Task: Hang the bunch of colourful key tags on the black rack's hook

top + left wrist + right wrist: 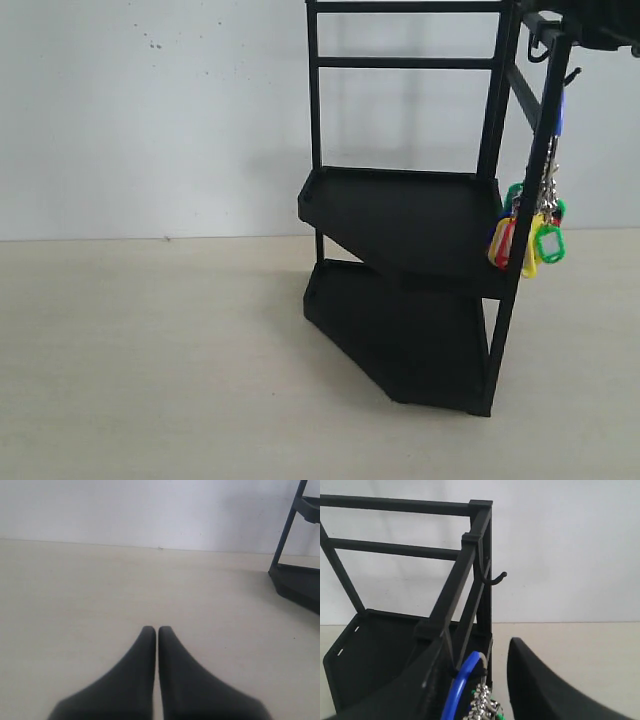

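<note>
Right tool [477,652] open, with a wide gap between its two dark fingers [540,685]. Inside that gap, close against one finger and clear of the other, a blue loop [462,682] and, just under it, a knot of metal clips [482,702]: the upper end of the bunch [535,238]. No squeeze on the loop from both sides. Right at the top of the loop, a thin black hook stem [451,657] off a clip on the side rail [457,585] of the rack [400,340]. Hard to tell whether the loop is on that stem or merely against it. Farther out along the same rail, by the corner upright, a second hook [492,577] with a small ball tip.

From the exterior camera, only a dark part of the right tool, cut off at the top right edge, above the rack. Below it, the bunch, hanging beside the front right post [500,330]: blue loop on top, clips in the middle, tags [548,243] in yellow, red and green at the bottom. Tags level with the upper tray [400,215], just outside its edge, well clear of the worktop [150,360].

Left tool [157,630] closed on nothing, tips together save for a hairline slit, low over the worktop. Rack foot off to one side of it, well apart. Behind everything, a plain pale wall [150,110].
</note>
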